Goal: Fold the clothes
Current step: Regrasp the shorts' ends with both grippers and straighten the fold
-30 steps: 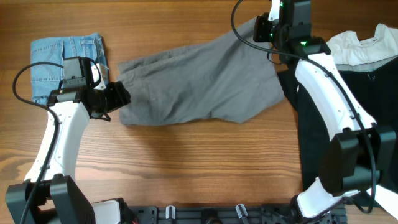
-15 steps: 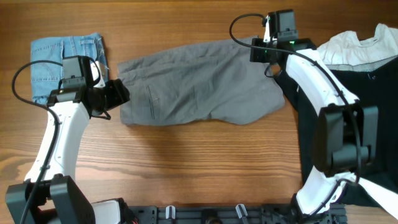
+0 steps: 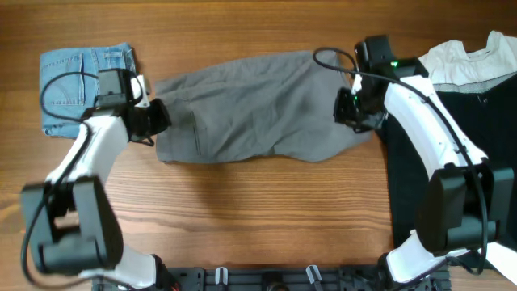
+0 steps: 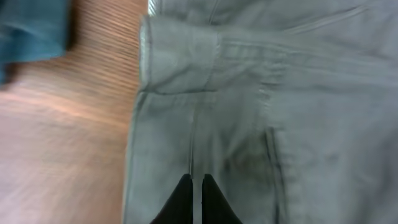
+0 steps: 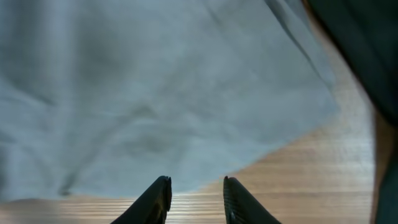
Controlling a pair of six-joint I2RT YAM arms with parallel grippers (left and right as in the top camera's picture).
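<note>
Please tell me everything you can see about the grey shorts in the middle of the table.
The grey shorts are plain woven cloth, lying folded in half lengthwise on the wooden table, long axis left to right. The waistband end, with a slit pocket seam, lies under the left gripper, whose fingers are close together. The leg end stops beside the black garment; the open right gripper hangs over its hem.
</note>
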